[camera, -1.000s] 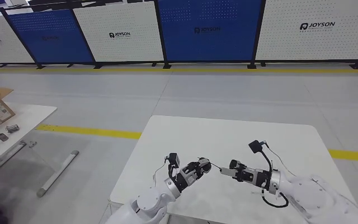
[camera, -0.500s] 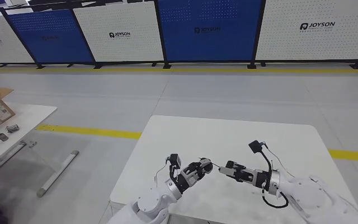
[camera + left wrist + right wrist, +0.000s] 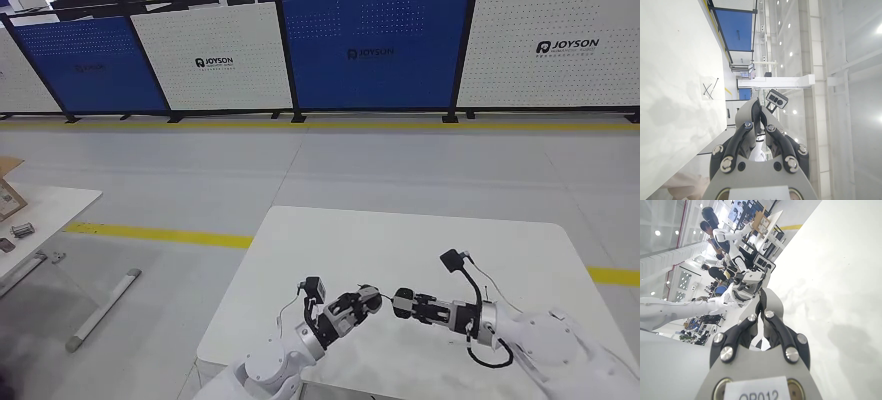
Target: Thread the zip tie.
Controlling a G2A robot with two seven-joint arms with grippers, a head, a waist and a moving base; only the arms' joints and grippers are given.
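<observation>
while the left gripper [image 3: 370, 293] [image 3: 759, 106] and the right gripper [image 3: 398, 302] [image 3: 761, 298] are both pinched shut, the zip tie [image 3: 381, 295] sits between them

which one pinches it i cannot tell: it shows as a thin dark strand in the small gap between their facing tips. both hover over the white table [image 3: 400, 240], near its robot-side edge. farther off on the table lies a clear bag [image 3: 705, 81] of spare ties [image 3: 710, 89].

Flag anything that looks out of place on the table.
Nothing spilled or damaged. Only the spare zip ties lie crossed over one another on a clear plastic sheet near the table edge.
</observation>
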